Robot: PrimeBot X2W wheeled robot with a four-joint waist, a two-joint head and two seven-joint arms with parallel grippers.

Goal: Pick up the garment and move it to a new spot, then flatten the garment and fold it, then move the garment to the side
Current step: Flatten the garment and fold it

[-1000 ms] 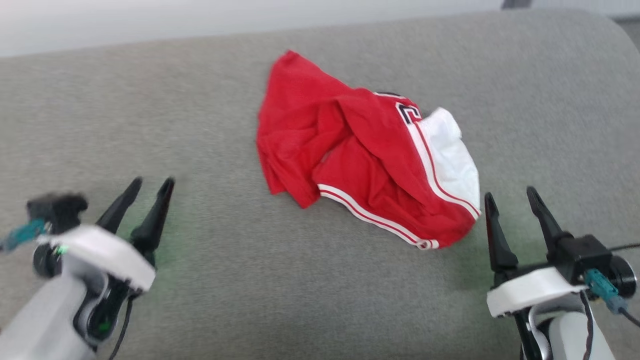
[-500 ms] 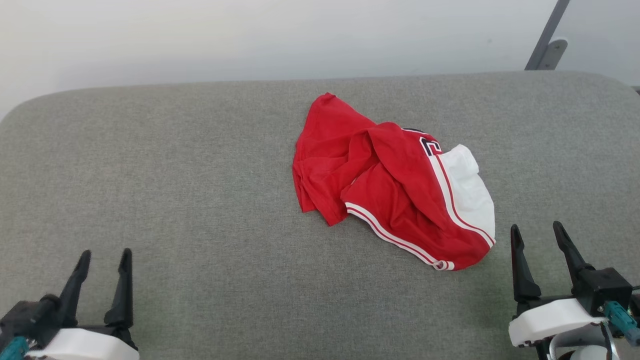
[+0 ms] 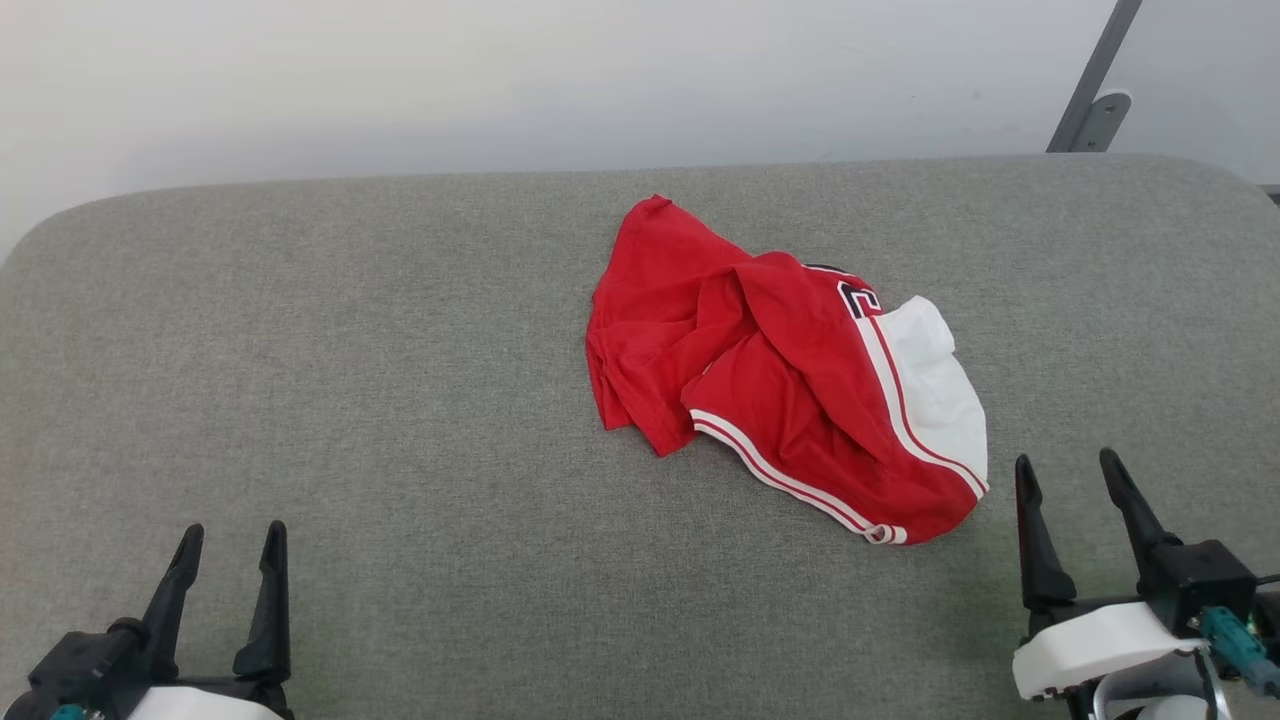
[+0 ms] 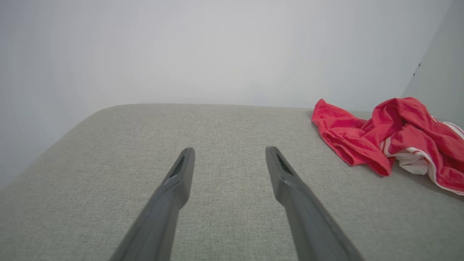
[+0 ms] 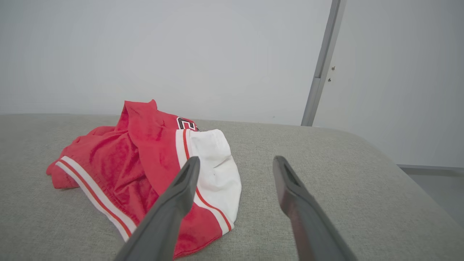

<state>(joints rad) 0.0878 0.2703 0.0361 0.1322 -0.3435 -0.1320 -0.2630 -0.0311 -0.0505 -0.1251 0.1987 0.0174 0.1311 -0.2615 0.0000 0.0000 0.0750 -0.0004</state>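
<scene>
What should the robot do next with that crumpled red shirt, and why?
Probably reach the right claw forward and leftward toward the near, white-sleeved edge of the shirt. The shirt lies crumpled and untouched on the grey cushion, both claws are open and empty, and the right one is much closer to it than the left claw.

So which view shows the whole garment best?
Head view: the garment lies crumpled but fully in frame on the grey cushion, lettering and white sleeve visible. Left wrist view cuts it off at the right edge. Right wrist view is close, but the right gripper overlaps its near side.
</scene>
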